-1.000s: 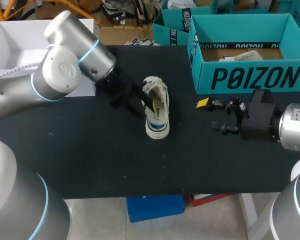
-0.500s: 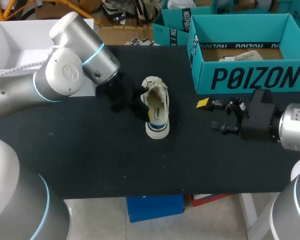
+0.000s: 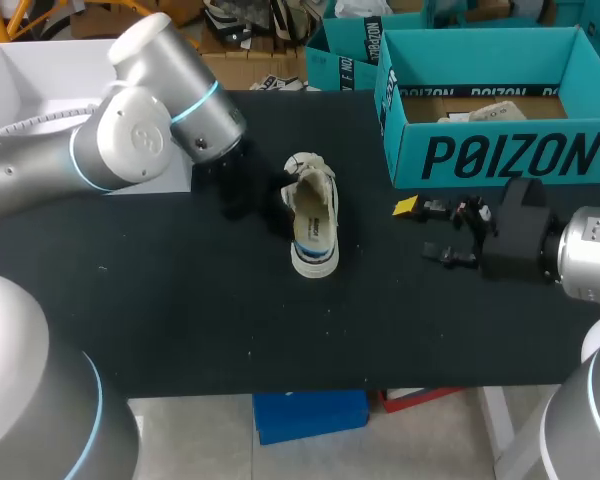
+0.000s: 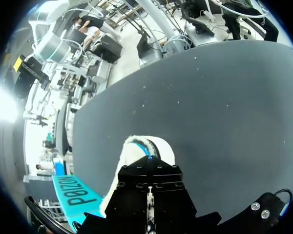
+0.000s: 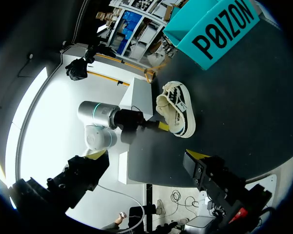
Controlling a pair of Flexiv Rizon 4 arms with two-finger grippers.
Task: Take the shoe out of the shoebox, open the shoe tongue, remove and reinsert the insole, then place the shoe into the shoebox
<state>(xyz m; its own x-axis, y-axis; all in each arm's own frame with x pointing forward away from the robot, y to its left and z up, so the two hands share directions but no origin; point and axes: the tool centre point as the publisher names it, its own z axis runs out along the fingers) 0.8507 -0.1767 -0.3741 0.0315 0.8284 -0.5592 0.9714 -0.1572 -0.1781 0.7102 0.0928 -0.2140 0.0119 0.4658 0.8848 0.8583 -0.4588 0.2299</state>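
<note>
The shoe (image 3: 312,228) stands upright on the black surface (image 3: 180,310), outside the teal shoebox (image 3: 500,155). The left end effector (image 3: 280,205) is right beside it; its jaws are shut. The right end effector (image 3: 427,230) hangs open, empty, well apart.

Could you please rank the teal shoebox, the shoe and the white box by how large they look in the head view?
1. Teal shoebox, largest as seen.
2. White box, close behind; the left arm covers part, so unsure.
3. Shoe, clearly smallest.
</note>
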